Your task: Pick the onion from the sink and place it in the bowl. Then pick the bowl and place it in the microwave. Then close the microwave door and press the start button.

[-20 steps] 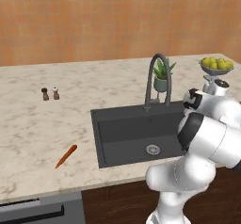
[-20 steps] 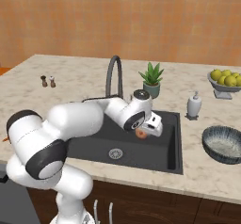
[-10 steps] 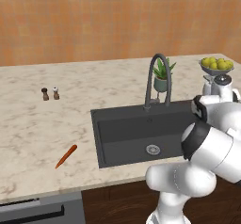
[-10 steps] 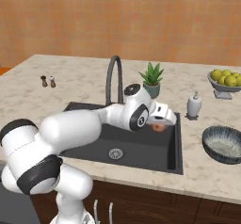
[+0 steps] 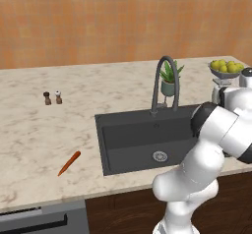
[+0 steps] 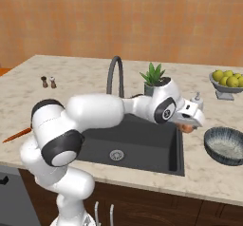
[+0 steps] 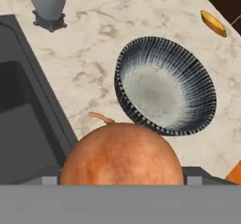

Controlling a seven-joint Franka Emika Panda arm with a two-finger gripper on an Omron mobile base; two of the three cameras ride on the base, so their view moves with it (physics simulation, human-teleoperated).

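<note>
Papery round onion [image 7: 122, 155], ribbed shallow bowl [image 7: 164, 86]

Bowl [image 6: 226, 145] right of sink [image 6: 137, 144] — onion [image 6: 187, 127] between.

Arm extends fwd and to right, elbow bent, wrist angled down. Gripper [image 6: 188, 124] jaws wide apart, clamped on onion [image 7: 122, 155], held above counter level.

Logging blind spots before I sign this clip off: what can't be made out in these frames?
- Claw fingers: hand view, covered by the round orange-tan onion, so contact is unconfirmed.
- Ribbed bowl: its near rim is behind the onion.
- Claw: right base view, tucked under the white hand.
- Orange thing: cut by the hand view's right edge, unidentifiable.
</note>
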